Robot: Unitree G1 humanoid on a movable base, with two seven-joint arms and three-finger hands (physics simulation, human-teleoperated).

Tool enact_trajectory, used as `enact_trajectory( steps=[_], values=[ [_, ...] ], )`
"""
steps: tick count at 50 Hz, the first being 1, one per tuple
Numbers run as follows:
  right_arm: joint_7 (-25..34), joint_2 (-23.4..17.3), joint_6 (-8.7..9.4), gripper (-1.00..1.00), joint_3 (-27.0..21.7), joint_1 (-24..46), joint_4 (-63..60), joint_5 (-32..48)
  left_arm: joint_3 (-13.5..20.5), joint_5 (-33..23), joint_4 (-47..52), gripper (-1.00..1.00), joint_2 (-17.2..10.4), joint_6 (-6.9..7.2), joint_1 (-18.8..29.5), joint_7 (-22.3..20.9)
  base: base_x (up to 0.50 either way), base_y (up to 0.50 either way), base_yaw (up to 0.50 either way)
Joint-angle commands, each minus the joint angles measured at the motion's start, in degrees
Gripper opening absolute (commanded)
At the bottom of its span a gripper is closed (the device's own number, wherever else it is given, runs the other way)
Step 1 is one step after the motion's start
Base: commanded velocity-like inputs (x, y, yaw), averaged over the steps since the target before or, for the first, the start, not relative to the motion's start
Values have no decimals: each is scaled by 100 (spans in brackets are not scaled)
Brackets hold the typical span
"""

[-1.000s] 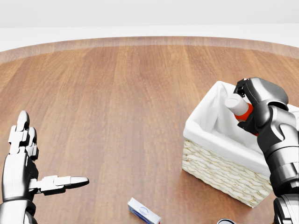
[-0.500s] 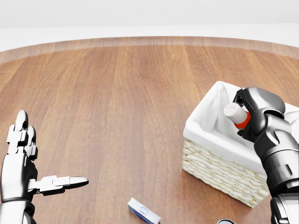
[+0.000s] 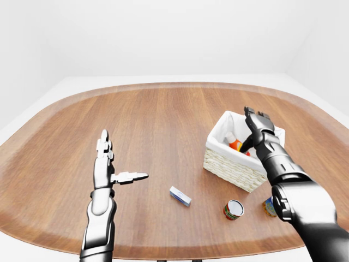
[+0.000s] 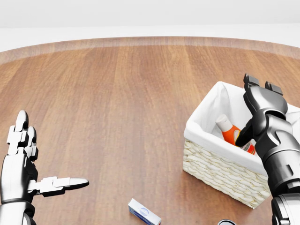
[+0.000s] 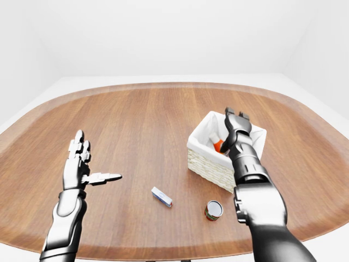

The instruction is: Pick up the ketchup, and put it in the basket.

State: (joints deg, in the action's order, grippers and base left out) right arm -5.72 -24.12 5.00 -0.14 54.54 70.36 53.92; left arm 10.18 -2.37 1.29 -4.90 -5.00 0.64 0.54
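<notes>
Head view: one ketchup bottle [image 4: 230, 133] lies tilted inside the one wicker basket [image 4: 220, 173], white cap toward the view's upper left, red body resting against the white cloth lining. Right hand [image 4: 259, 105] is above the basket's right part, fingers spread and pointing toward the view's top; it grips nothing, and its thumb overlaps the bottle in the view. Part of the bottle's body is hidden behind the right thumb.

Left hand [image 4: 26, 161] is at the view's lower left, well apart from the basket, fingers extended upward and thumb stretched out to the right, holding nothing.

Count on the one wooden table [image 3: 163, 125], left-eye view: one basket, one ketchup bottle, one small white-and-blue box [image 3: 180, 196] lying flat below and left of the basket, one can [image 3: 233, 209] standing upright with its round top in view, and one further small item [image 3: 268, 206] beside the right forearm, too hidden to identify.
</notes>
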Motion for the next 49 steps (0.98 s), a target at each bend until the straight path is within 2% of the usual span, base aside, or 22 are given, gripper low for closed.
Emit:
enact_trajectory(
  steps=[1, 11, 24, 36, 42, 49],
  values=[
    [-115, -33, 0, 100, -3, 48, -128, 7, 1, -7, 11, 100, 1, 0, -5, -9, 0, 0, 0],
    [83, -136, 0, 100, -73, 117, -420, -10, -3, -12, 43, 100, 8, 0, -22, -15, 0, 0, 0],
    [922, -349, 0, 100, -343, -23, -2006, 139, -17, -33, 50, 100, 21, 0, -39, -11, 0, 0, 0],
    [1376, -417, 0, 100, -604, -115, -3192, 198, -26, -29, 23, 100, 23, 0, -39, -18, 0, 0, 0],
    [1888, -384, 0, 100, -760, -269, -4423, 158, -32, -34, 17, 100, 22, 0, -38, -22, 0, 0, 0],
    [2956, -177, 0, 100, -851, -712, -6391, 230, -44, -47, 41, 100, 32, 0, -56, -31, 0, 0, 0]
  ],
)
